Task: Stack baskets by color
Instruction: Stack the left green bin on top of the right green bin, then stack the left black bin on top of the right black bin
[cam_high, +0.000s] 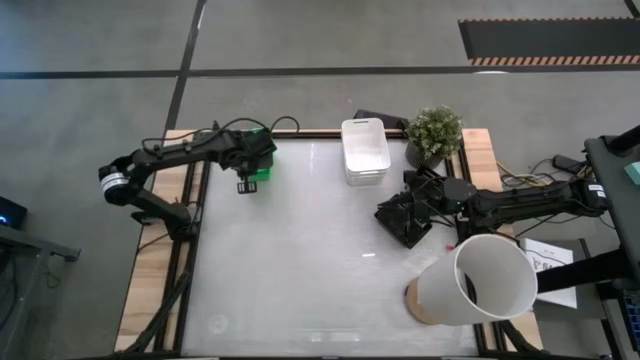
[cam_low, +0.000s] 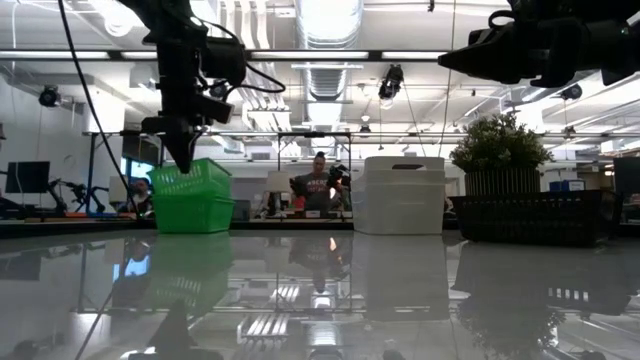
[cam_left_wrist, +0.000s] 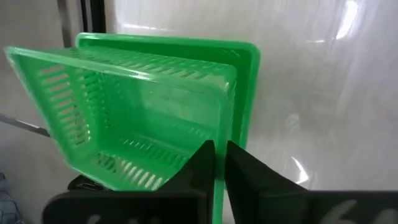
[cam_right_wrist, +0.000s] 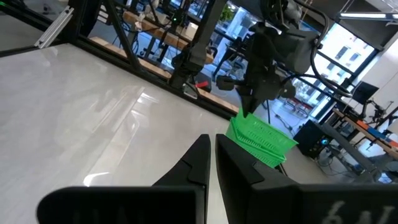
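Bench (cam_high: 300, 260): pale, glossy. White cylinder (cam_high: 480, 283): standing at the near right. White baskets (cam_high: 365, 150): stacked, far middle. Black baskets (cam_high: 408, 218): right side, beside a potted plant (cam_high: 434, 133). Green baskets (cam_high: 262, 160): far left, nested, upper one tilted. Left hand (cam_left_wrist: 219, 163): fingers together, over the green rim. Right hand (cam_right_wrist: 212, 155): fingers together, empty, above the black baskets.

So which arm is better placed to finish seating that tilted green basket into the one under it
Left. The left gripper is directly at the green baskets, pinching the tilted one's rim. The right gripper sits across the table by the black baskets.
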